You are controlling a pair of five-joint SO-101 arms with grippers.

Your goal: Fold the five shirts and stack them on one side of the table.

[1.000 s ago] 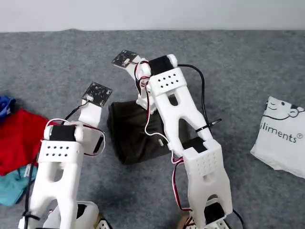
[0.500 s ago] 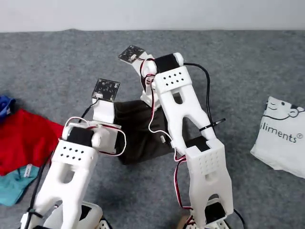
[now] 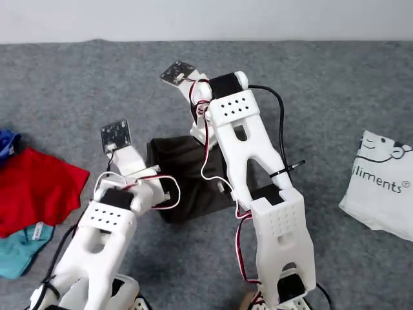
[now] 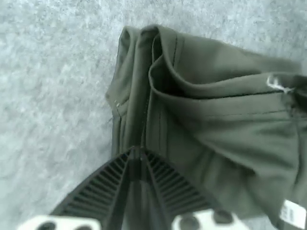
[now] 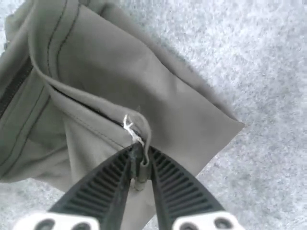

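Right gripper (image 5: pixel 139 160): closed on a doubled edge of the dark shirt (image 5: pixel 120 81), beside a loose white thread (image 5: pixel 128 123); fabric is visibly pinched between the jaws.
Left gripper (image 4: pixel 137 158): jaws pressed together over a seamed side fold of the same shirt; no cloth between them.
Shirt position: directly under and ahead of both grippers, bunched in layered folds on the grey worktop (image 3: pixel 322 97); not yet flat.
Key relation: only the right gripper holds the cloth; the right gripper's hold lies farther out from the arm bases, the left gripper is nearer in.
Long axis: judged to run roughly from one gripper across to the other, on a slant.
Nearer arm: the right; it alone has hold of the shirt.
Right arm (image 3: pixel 258 168) pose: stretched well forward over the shirt, wrist tipped down.
Left arm (image 3: pixel 97 239) pose: more bent, reaching less far, wrist angled in toward the shirt's side edge.
Next move, judged: once the left has hold too, both grippers must travel together or draw apart to spread the cloth; one moving alone would likely twist the bundle.
Other shirts: red shirt (image 3: pixel 32 187), teal shirt (image 3: pixel 19 248) and blue shirt (image 3: pixel 5 143) heaped well apart on the left gripper's outer side; white shirt (image 3: pixel 384 187) well apart on the right gripper's outer side.
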